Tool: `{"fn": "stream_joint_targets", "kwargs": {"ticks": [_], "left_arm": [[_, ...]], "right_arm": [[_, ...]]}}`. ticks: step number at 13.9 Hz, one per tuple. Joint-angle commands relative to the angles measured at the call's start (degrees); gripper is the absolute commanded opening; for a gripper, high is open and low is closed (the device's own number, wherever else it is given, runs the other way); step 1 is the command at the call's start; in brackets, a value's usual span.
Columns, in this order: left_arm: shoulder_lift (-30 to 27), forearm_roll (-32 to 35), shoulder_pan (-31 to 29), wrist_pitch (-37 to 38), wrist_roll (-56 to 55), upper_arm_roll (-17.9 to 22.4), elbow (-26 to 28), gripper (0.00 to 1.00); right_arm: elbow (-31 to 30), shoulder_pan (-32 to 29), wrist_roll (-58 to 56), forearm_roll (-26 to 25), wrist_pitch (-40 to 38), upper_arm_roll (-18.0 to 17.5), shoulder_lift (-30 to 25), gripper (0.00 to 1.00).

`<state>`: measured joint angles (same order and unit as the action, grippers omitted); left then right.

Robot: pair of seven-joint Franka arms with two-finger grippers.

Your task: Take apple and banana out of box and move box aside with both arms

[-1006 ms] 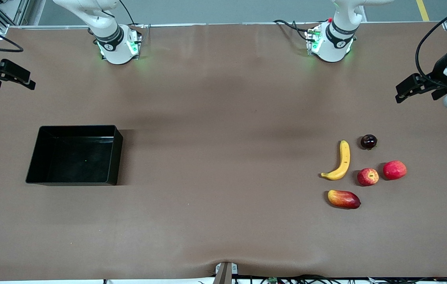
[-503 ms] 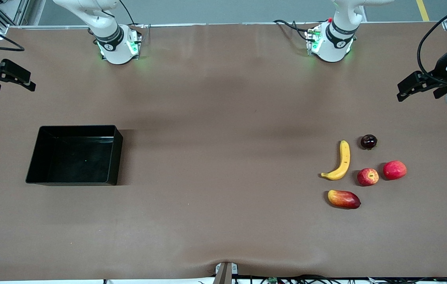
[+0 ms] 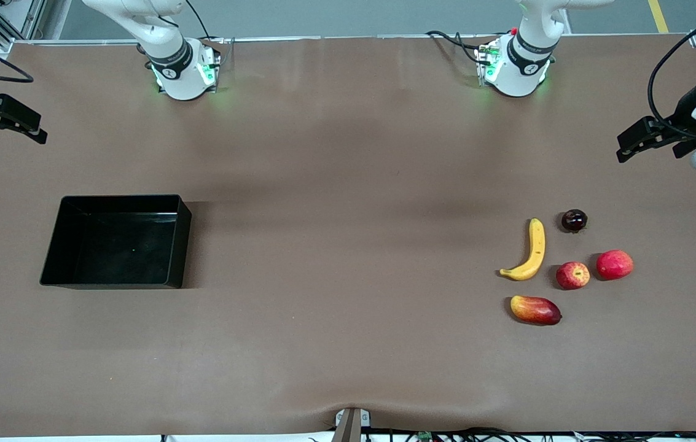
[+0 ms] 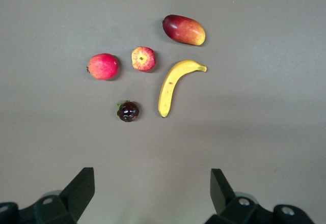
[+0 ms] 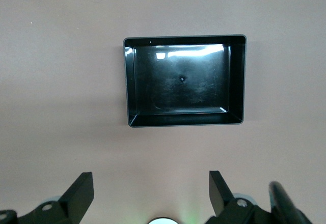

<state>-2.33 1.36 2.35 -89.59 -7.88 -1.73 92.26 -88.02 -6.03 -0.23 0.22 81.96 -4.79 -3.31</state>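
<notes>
Front view shows five fruits on the brown counter toward the left arm's end — one banana, one small apple just beside it, one bigger red fruit, one mango and one dark little fruit. One black box sits toward the right arm's end with nothing in it. Two hands hang high over the counter's ends — the left hand and the right hand, both spread wide and holding nothing.
</notes>
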Motion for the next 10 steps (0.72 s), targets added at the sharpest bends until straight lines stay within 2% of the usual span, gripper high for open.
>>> {"fn": "stream_joint_targets", "kwargs": {"ticks": [1,10], "left_arm": [[0.75,-0.13,0.02,-0.58,1.37,0.32,-1.03,1.0],[0.75,-0.13,-0.59,-0.58,1.81,0.41,-1.12,1.0]], "right_arm": [[-1.19,-0.12,-0.56,-0.66,0.49,-0.22,-1.34,1.0],[-1.28,-0.21,-0.56,-0.57,0.49,-0.22,-1.34,1.0]]}}
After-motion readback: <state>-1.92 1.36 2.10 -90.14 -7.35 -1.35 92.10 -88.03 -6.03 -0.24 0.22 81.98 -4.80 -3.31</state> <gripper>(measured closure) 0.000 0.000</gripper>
